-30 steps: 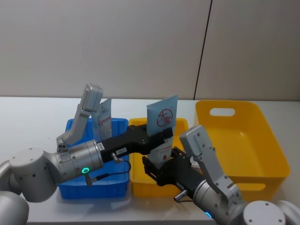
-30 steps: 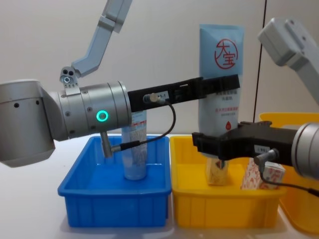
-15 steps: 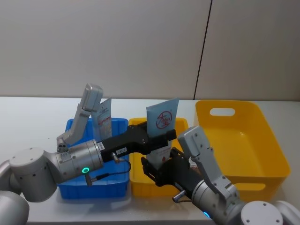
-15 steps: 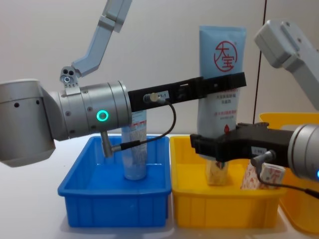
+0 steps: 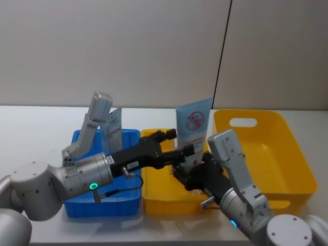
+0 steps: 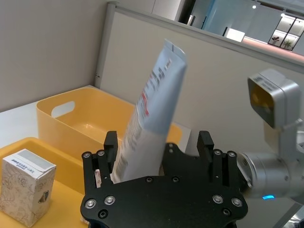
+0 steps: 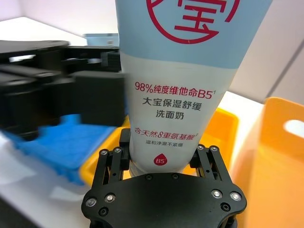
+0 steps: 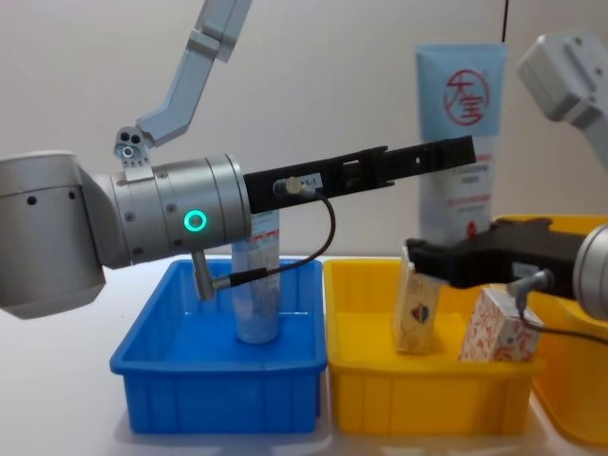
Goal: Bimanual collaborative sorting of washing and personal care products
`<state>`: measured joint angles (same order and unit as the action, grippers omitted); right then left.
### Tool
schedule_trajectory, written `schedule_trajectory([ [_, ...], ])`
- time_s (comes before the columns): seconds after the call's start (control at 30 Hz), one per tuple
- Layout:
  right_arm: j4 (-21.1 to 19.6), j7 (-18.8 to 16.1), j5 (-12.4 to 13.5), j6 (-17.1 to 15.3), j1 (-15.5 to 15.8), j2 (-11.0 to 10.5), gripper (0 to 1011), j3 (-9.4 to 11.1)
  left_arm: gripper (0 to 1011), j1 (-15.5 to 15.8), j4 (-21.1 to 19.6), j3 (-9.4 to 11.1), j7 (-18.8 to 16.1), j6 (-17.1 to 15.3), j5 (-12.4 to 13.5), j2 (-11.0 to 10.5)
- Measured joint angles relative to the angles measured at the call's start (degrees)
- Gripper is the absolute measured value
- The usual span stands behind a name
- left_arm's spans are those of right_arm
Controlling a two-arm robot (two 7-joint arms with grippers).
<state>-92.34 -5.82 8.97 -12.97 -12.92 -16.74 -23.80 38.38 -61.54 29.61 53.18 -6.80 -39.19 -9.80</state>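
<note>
Pale-blue flat tube, glossy, stands upright, clamped in right tool; left tool spread wide beside it.

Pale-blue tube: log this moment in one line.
pale-blue tube upright | right gripper shut on its base | left gripper open, not gripping | over small yellow tray

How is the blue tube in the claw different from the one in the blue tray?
The held tube is pinched near its bottom by the right claw, up in the air; the tray tube stands in the blue tray, nothing gripping it. The open left claw is by the held tube, not the tray tube. Both are pale blue with red print.
</note>
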Motion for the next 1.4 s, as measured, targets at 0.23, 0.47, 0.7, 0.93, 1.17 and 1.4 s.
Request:
schedule_trajectory([
  [0.23,1.41,3.17,-1.14,0.59,-1.00,0.80,635,2.31,1001,0.00,0.00,0.00,0.00,0.00,0.00,0.00],
  [0.47,2.57,6.26,-1.75,1.69,-2.64,1.55,635,5.30,1001,0.00,0.00,0.00,0.00,0.00,0.01,0.00],
  [0.7,3.26,9.56,-2.00,1.75,-4.58,2.04,634,9.15,1001,0.00,0.00,0.00,0.00,0.00,0.01,0.00],
  [0.93,3.13,11.33,-1.99,-1.01,-5.45,1.94,634,11.88,1001,0.00,0.00,-0.01,0.00,0.00,0.01,-0.01],
  [1.17,2.06,12.03,-1.59,-6.30,-5.66,1.41,634,14.10,1001,0.00,0.00,0.00,0.00,0.00,0.01,0.00],
  [1.4,1.06,11.58,-0.92,-11.71,-5.41,0.85,635,15.04,1001,0.00,0.00,0.00,0.00,0.00,0.01,0.00],
])
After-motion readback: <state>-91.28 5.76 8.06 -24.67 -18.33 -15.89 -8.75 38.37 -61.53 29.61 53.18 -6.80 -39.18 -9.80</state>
